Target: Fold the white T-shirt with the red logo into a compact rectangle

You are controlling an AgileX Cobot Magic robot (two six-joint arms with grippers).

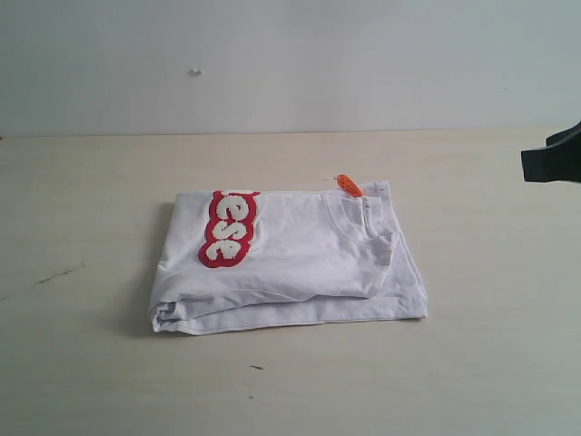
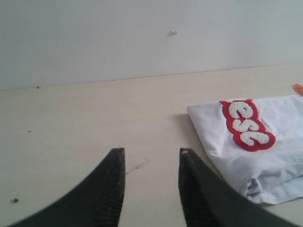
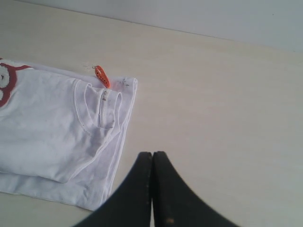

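Showing only "ese" of its red logo (image 1: 227, 229), the rest folded under, the white T-shirt (image 1: 300, 259) lies as a wrinkled rectangle mid-table (image 1: 91, 363), beside the left gripper (image 2: 151, 152), parted and empty, and the right gripper (image 3: 152, 156), clenched on nothing.

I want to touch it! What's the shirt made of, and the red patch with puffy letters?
The shirt looks like thin, soft white cloth, maybe cotton; it wrinkles and folds in flat layers. The logo seems a red fabric patch with fuzzy, towel-like white letters; their edges look fluffy.
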